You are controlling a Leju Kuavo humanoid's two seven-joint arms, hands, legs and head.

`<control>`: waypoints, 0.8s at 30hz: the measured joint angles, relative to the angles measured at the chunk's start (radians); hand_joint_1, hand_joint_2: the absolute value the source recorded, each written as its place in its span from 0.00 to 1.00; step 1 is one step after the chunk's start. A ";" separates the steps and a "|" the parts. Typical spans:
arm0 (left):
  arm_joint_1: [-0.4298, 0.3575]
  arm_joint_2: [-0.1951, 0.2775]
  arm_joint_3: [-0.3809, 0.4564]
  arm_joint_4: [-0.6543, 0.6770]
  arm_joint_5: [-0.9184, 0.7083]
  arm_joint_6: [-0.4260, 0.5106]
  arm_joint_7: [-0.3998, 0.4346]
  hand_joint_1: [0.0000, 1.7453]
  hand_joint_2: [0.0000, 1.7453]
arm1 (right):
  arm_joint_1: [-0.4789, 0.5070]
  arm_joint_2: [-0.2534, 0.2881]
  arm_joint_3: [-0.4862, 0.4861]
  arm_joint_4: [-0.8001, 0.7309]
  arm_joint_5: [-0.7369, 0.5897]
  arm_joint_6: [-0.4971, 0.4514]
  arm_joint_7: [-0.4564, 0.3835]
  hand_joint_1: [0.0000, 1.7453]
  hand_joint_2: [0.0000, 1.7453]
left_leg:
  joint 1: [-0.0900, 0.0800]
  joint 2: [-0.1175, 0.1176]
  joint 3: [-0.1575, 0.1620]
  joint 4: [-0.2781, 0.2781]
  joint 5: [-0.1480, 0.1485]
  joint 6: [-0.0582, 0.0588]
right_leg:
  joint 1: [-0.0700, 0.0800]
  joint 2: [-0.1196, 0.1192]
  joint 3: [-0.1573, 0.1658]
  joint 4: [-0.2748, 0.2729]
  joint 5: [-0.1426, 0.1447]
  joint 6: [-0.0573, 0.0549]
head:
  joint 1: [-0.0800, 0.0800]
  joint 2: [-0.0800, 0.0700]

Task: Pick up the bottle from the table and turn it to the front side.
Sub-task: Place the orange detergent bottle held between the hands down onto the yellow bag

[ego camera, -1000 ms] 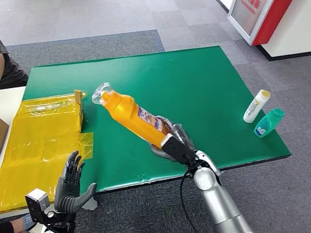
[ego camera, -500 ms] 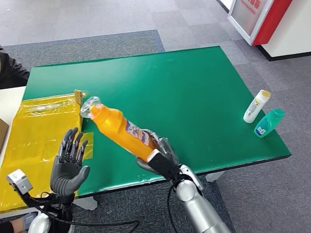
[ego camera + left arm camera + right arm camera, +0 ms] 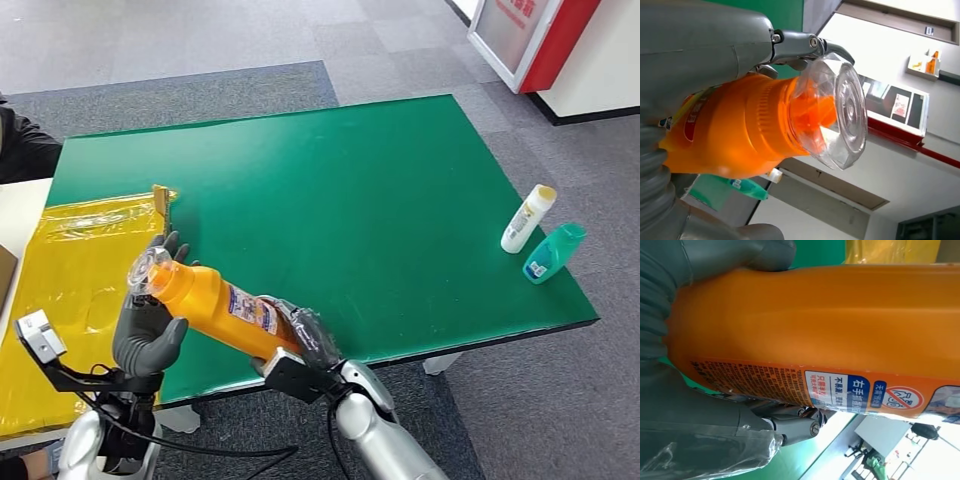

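- Hands are seen nearest: the right hand point(image 3: 302, 345) is wrapped round the base end of the orange plastic bottle with a clear faceted cap point(image 3: 215, 308), fingers closed firmly on it, so the bottle is held off the table.
- The bottle is carried at a slant above the near left edge of the green table mat point(image 3: 362, 170), cap end pointing left and slightly far.
- The left hand point(image 3: 147, 325) is cupped under the bottle's neck, thumb and fingers curled partway round it just beside the cap; from the left wrist view a finger point(image 3: 806, 42) is seen lying along the shoulder. Whether it grips or merely supports cannot be told.
- A slip is judged possible: if the right hand lets go before the left has closed, the smooth body could roll out and drop.
- A twist with both hands clamped could stall the turn or strain the cap.
- Further left, one yellow plastic sheet point(image 3: 72, 270) is laid.
- On the far right, two small bottles lie close together: one white with a yellow cap point(image 3: 528, 218), one teal point(image 3: 555, 252).
- In all, three bottles are counted.
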 joint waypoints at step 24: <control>-0.024 0.046 -0.130 0.070 -0.065 0.039 0.092 0.00 1.00 | 0.029 -0.014 0.064 -0.111 0.018 -0.020 -0.009 1.00 1.00 | 0.000 0.000 0.000 0.000 0.000 0.000 | 0.000 0.000 0.000 0.000 0.000 0.000 | 0.000 0.000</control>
